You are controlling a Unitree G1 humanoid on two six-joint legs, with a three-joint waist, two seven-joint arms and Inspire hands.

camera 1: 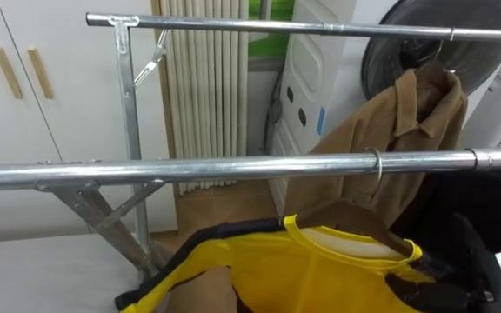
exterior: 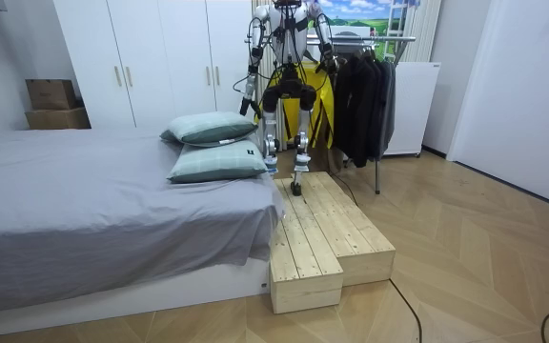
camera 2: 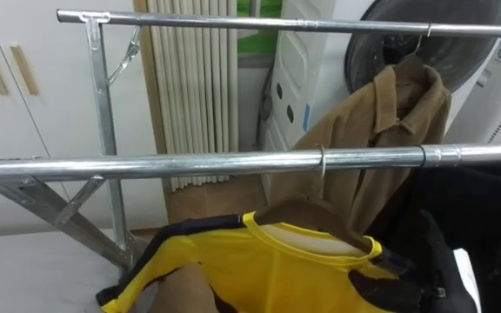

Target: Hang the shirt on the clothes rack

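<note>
A yellow top with black trim [camera 1: 320, 269] hangs on a wooden hanger [camera 1: 355, 222]. The hanger's metal hook [camera 1: 377, 167] sits over the near rail [camera 1: 216, 168] of the steel clothes rack. My right hand [camera 1: 475, 261] is a dark shape at the lower right, close to the hanger's right shoulder. In the room view I stand on a wooden platform [exterior: 336, 238] facing the rack [exterior: 389, 40], with the yellow top [exterior: 320, 107] in front of me. My left arm [exterior: 252, 71] shows at my side there.
A brown coat [camera 1: 398, 143] hangs from the far rail [camera 1: 320, 28]. Dark clothes [camera 1: 494, 204] fill the near rail's right end. White wardrobe doors [camera 1: 50, 104] and a beige curtain [camera 1: 207, 96] stand behind. A bed [exterior: 93, 210] with pillows lies at the room view's left.
</note>
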